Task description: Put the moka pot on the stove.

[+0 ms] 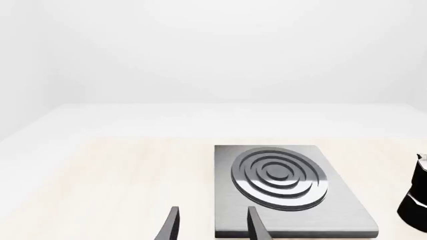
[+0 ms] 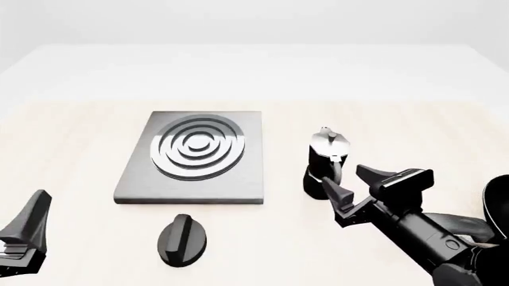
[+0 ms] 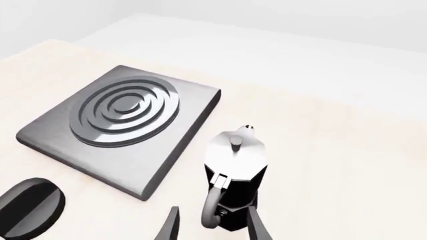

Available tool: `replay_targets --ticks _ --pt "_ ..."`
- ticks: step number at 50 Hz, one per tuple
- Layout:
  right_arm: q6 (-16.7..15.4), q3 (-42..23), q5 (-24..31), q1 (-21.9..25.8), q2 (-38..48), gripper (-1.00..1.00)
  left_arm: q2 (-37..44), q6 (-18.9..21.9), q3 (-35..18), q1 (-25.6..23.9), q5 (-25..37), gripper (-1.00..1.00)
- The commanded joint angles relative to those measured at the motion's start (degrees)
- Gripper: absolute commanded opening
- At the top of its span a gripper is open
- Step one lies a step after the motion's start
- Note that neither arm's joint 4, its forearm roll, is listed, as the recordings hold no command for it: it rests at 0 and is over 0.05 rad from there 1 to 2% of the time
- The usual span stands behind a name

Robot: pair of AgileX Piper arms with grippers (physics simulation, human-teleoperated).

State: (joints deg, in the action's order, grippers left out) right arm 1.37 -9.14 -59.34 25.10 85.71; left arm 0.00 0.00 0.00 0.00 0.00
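The left wrist view's edge cuts off most of the moka pot (image 1: pixel 416 195). In the front view a black object (image 2: pixel 497 205), perhaps a pan, is cropped, and the left tool (image 2: pixel 28 235) shows only partly.

Stove (image 2: pixel 238 179): brushed grey metal plate, satin sheen; raised rings dark grey. Moka pot (image 2: pixel 325 164): glossy black faceted body, shiny silver metal lid and knob, smooth black handle. Oval knob (image 2: pixel 182 238): smooth black, plastic-looking, soft sheen. Table (image 2: pixel 71 137): pale light wood look, matt, faint grain. Right gripper (image 2: pixel 357 187): matt black, hard plastic or painted metal look, smooth.
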Motion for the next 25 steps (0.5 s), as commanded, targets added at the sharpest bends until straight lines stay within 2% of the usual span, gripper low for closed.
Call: replay_targets --ticks 1,25 --pt "0.2 -0.3 -2.2 0.2 3.4 1.0 0.0 0.0 0.0 0.0 0.0 1.0" --pt "1.3 -0.2 -6.1 0.5 8.0 1.0 0.0 0.0 0.0 0.0 0.0 1.0"
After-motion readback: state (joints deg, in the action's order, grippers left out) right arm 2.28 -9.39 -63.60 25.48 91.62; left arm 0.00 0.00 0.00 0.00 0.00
